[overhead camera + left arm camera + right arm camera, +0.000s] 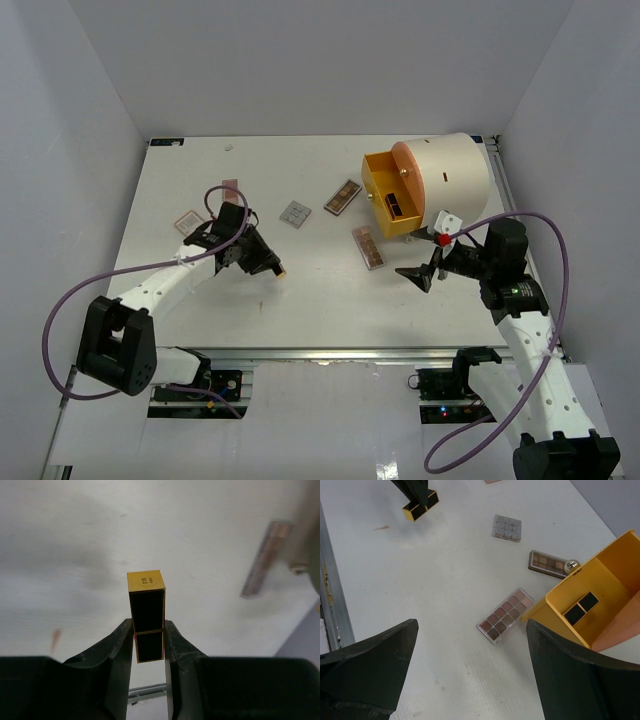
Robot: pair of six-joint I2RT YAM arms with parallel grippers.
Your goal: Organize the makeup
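My left gripper [270, 266] is shut on a black-and-gold lipstick tube [277, 269], held above the table left of centre. The tube [146, 612] sticks out past my fingertips, gold end first. My right gripper [471, 625] is open and empty, above a brown eyeshadow palette [506, 615] beside the open yellow drawer [555, 607]. Two black lipsticks [581, 607] lie in that drawer. A grey square palette [295, 213], a dark brown palette [343, 196], a pink palette [231, 193] and a small square compact [188, 222] lie on the table.
The large cream cylinder [455, 170] with an orange front stands at the back right, its yellow drawer [373, 185] pulled out toward the table's middle. Grey walls enclose the table on three sides. A metal rail runs along the near edge.
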